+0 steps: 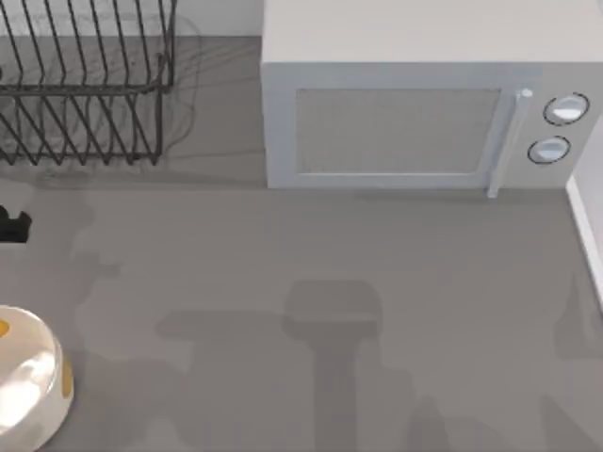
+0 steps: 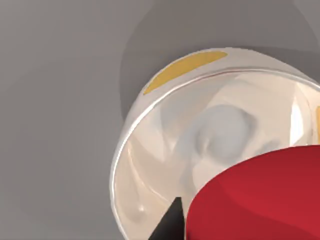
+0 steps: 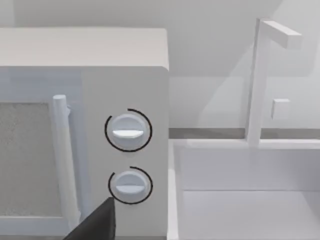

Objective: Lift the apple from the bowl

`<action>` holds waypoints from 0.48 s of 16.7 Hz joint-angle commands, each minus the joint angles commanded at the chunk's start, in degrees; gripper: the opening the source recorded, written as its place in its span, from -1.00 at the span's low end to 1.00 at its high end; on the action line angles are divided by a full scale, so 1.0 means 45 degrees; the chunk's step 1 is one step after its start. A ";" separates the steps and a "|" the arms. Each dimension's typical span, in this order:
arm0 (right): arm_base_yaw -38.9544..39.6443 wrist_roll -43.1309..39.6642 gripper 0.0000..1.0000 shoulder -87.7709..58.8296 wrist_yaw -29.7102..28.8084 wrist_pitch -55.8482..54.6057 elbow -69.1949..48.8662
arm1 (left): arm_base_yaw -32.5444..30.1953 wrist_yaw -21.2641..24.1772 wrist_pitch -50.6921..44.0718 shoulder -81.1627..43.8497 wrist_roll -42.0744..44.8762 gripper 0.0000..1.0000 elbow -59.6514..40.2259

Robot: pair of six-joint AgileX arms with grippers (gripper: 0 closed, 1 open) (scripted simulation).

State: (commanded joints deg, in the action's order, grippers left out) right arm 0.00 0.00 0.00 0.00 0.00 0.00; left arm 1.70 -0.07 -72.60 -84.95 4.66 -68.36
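Note:
The apple (image 2: 260, 200) is a smooth bright red lump very close in the left wrist view, hanging above the open mouth of the bowl (image 2: 150, 125). My left gripper (image 2: 235, 227) is shut on it, and one black fingertip (image 2: 170, 222) shows against its side. The bowl is cream-white with a glossy pale inside and a yellow-orange mark on its rim. In the top view the bowl (image 1: 38, 395) stands at the table's front left corner, and a black part of my left arm (image 1: 11, 224) juts in at the left edge. My right gripper (image 3: 95, 225) faces the microwave's knobs.
A white microwave (image 1: 405, 113) with a door handle (image 1: 504, 141) and two knobs stands at the back centre and right. A black wire dish rack (image 1: 85, 85) fills the back left. A white basin with a tap (image 3: 260, 85) lies to the microwave's right.

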 joint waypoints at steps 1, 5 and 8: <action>0.0000 0.0000 1.00 0.0000 0.0000 0.0000 0.0000 | -0.0017 -0.0001 -0.1128 0.0073 -0.0018 -1.00 -0.1002; 0.0000 0.0000 1.00 0.0000 0.0000 0.0000 0.0000 | -0.0081 -0.0003 -0.4613 0.0479 -0.0092 -1.00 -0.4284; 0.0000 0.0000 1.00 0.0000 0.0000 0.0000 0.0000 | -0.0111 -0.0004 -0.5860 0.0759 -0.0131 -1.00 -0.5521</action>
State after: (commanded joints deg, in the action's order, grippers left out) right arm 0.00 0.00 0.00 0.00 0.00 0.00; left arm 1.20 -0.09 -98.97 -81.53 4.07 -93.21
